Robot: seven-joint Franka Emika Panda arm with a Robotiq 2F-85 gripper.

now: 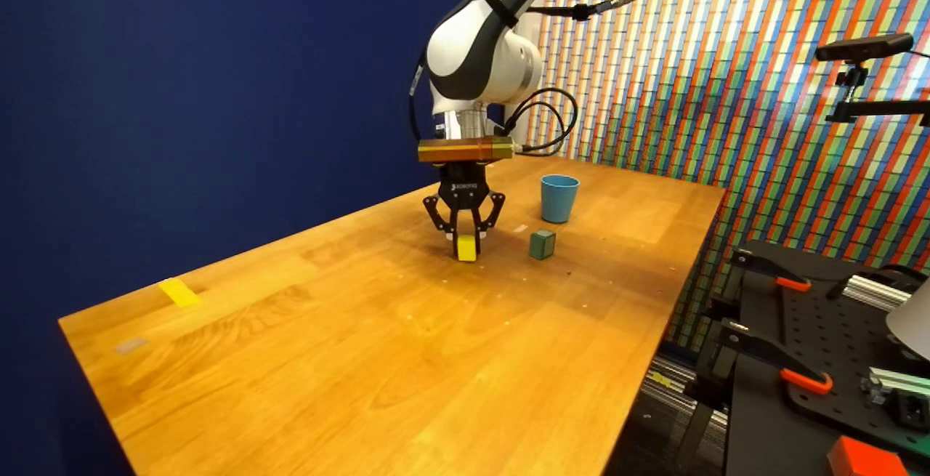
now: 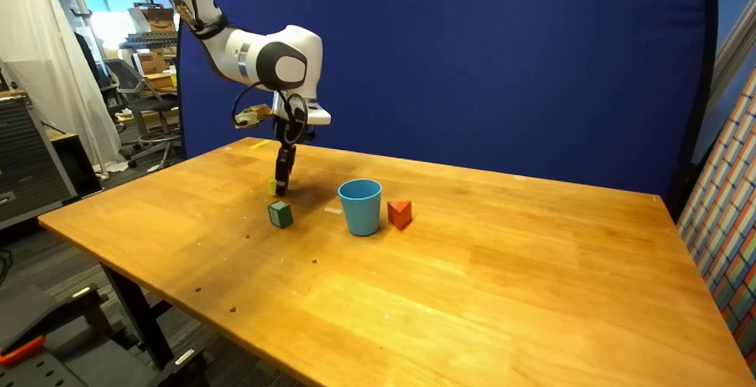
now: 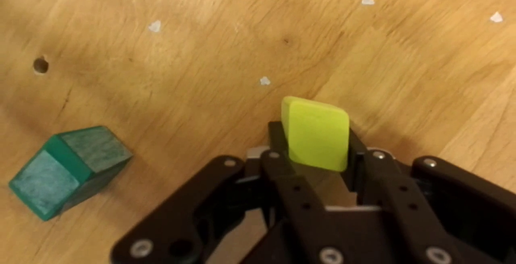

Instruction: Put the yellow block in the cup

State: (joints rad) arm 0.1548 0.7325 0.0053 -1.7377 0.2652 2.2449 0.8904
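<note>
Jaws grip yellow block [image 3: 318, 136] outside blue cup [image 2: 361, 212].

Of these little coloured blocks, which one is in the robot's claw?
The yellow block: it alone sits between the jaws of the gripper. The green block and the red block by the cup stand apart on the table.

wooden table [image 2: 472, 292]: top of joined strips in varying tones, pierced by a few small round holes [image 3: 40, 65]
light-blue cup [image 2: 361, 215]: upright, mouth up
orange-red triangular block [image 2: 400, 214]: just beside the cup, a gap showing between them
green block [image 1: 542, 244]: resting on the wood near the cup
yellow block [image 1: 467, 249]: low at the wood near the green block; cannot tell whether it touches the top
yellow tape strip [image 1: 179, 292]: flat, by the table's edge
white tape strip [image 2: 333, 210]: flat, near the cup
white flecks [image 3: 155, 26]: scattered
</note>
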